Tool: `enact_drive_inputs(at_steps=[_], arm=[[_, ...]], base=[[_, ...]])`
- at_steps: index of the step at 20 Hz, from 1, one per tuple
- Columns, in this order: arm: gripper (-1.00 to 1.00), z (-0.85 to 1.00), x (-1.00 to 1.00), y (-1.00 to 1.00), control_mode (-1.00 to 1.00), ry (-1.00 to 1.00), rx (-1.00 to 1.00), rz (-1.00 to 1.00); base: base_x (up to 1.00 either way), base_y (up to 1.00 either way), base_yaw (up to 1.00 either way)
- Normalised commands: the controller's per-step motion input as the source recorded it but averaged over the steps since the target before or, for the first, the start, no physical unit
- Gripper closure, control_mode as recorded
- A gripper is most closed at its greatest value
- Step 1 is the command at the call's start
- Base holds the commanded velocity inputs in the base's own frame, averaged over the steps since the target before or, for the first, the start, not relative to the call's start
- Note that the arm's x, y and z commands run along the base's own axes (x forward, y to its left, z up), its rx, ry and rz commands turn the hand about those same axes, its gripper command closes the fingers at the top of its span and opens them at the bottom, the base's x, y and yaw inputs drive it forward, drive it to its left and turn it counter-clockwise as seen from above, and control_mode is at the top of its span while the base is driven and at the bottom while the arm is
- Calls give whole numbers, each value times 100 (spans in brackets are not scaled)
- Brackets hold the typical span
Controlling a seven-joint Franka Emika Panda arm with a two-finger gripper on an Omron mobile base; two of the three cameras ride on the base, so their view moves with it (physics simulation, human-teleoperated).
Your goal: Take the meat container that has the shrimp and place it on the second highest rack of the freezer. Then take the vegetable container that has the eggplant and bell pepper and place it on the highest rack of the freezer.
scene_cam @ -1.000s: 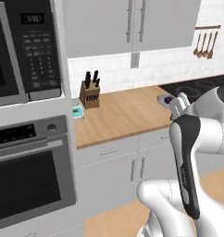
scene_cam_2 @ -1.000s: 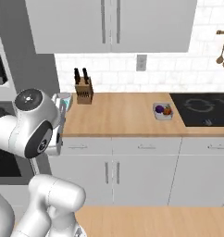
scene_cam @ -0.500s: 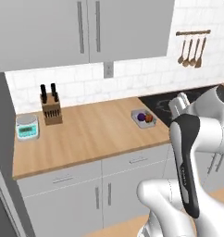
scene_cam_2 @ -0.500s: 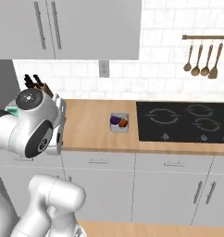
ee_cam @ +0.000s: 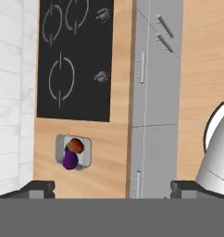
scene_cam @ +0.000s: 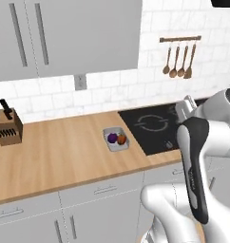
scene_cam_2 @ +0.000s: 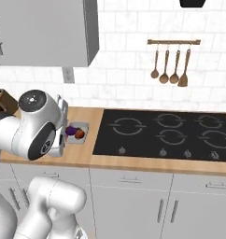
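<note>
The vegetable container (scene_cam: 116, 139) is a small grey tray on the wooden counter, just left of the black cooktop (scene_cam: 152, 126). In it lie the dark purple eggplant (scene_cam: 111, 138) and the orange-red bell pepper (scene_cam: 121, 139). The right base view shows the same container (scene_cam_2: 77, 132) partly behind my arm. In the hand view the container (ee_cam: 73, 151) is low and left of centre, far from my gripper (ee_cam: 113, 187). The gripper is open, its fingertips (ee_cam: 40, 187) wide apart with nothing between them.
A knife block (scene_cam: 7, 128) stands at the counter's far left. Wooden utensils (scene_cam: 178, 59) hang on the tiled wall above the cooktop. Grey upper cabinets (scene_cam: 64, 35) overhang the counter, and grey drawers (ee_cam: 151, 92) run below it. My own arm (scene_cam: 197, 156) fills the lower right.
The base has driven to the right along the counter, so the whole picture has shifted: the oven and microwave have left the view and the cooktop has come in. The gripper stays open.
</note>
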Motion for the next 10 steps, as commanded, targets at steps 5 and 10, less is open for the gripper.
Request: enact_drive_inputs(at_steps=[5,10], arm=[[-100,0,0,0,100,0,0,0],[-100,0,0,0,100,0,0,0]], base=[[34,19,5],[0,30,2]])
